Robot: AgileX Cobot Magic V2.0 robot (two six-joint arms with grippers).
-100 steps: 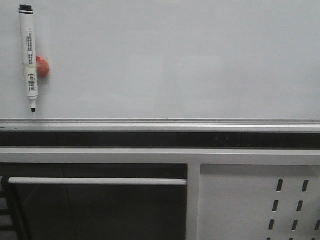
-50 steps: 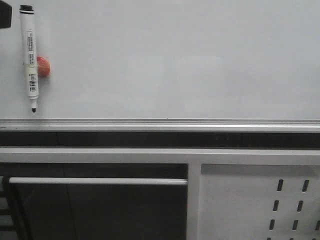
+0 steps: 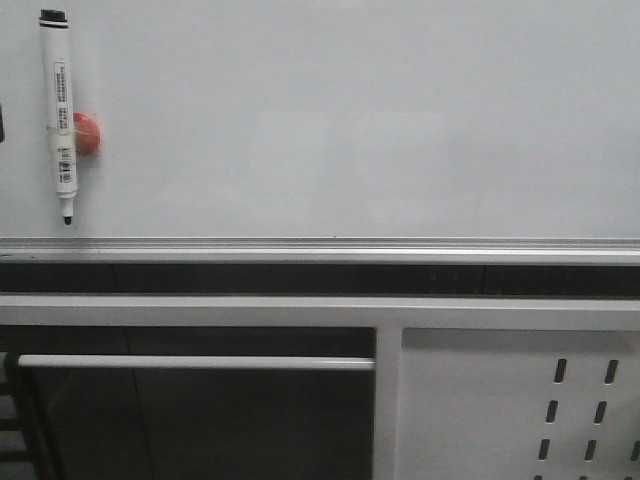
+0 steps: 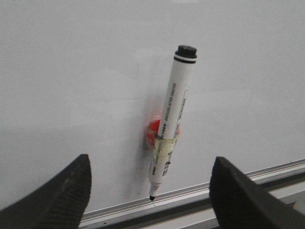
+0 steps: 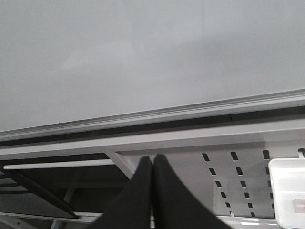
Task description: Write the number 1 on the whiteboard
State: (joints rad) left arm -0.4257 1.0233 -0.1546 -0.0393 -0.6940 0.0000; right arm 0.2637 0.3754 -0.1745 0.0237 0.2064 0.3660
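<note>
- Pale grey-white and glossy, the whiteboard [image 3: 330,120] fills the upper half of the front view, with soft reflections on it and not a stroke of ink that I can see; the number 1 is not on it.
- A silver aluminium edge strip [image 3: 320,248] runs along its lower edge, straight across the frame.
- At the upper left of the front view a white marker pen [image 3: 61,115] hangs nearly upright on the board, black cap end up, uncapped black tip down, just above the strip.
- A small red-orange magnet [image 3: 87,133] sits behind the pen at mid-barrel, and a band of yellowish tape wraps the barrel there.
- In the left wrist view the left gripper [image 4: 150,191] is spread wide, its two dark ribbed fingers [image 4: 57,198] in the lower corners of the frame, with the pen [image 4: 170,121] between them but further off; neither finger touches it, and it holds nothing.
- In the right wrist view the right gripper [image 5: 152,179] has its black fingers pressed together with nothing between them, low in the frame.
- Below the board, at the lower right of the front view, is a grey metal panel with slotted holes [image 3: 520,405].
</note>
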